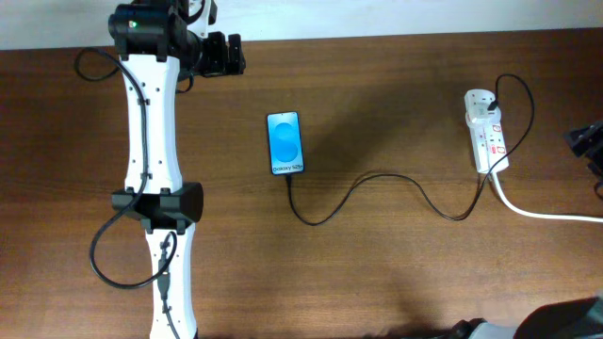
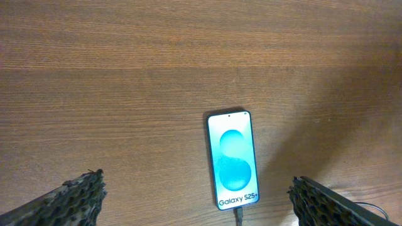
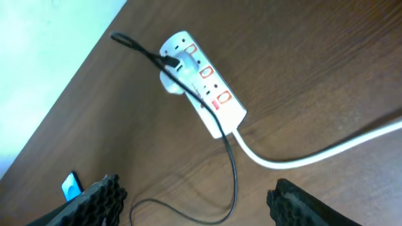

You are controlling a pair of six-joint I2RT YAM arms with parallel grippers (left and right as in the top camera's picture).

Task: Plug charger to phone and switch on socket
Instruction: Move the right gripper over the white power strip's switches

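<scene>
- Brown wooden table (image 1: 377, 282).
- Lit phone (image 1: 285, 143) near the middle, screen up.
- Black charger (image 1: 377, 175) snakes from phone to socket (image 1: 486, 132).
- White cord (image 1: 546, 215) trails off right.

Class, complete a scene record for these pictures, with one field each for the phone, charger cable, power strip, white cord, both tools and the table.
phone: Galaxy S25, blue screen lit, lying flat mid-table
charger cable: thin, black, runs from the phone's lower end to a plug in the power strip
power strip: white, red-marked switches, switch positions not readable
white cord: thick, leaves the strip toward the right edge
left tool: open, empty, apart from the phone
right tool: open, empty, apart from the strip
table: brown wood
</scene>
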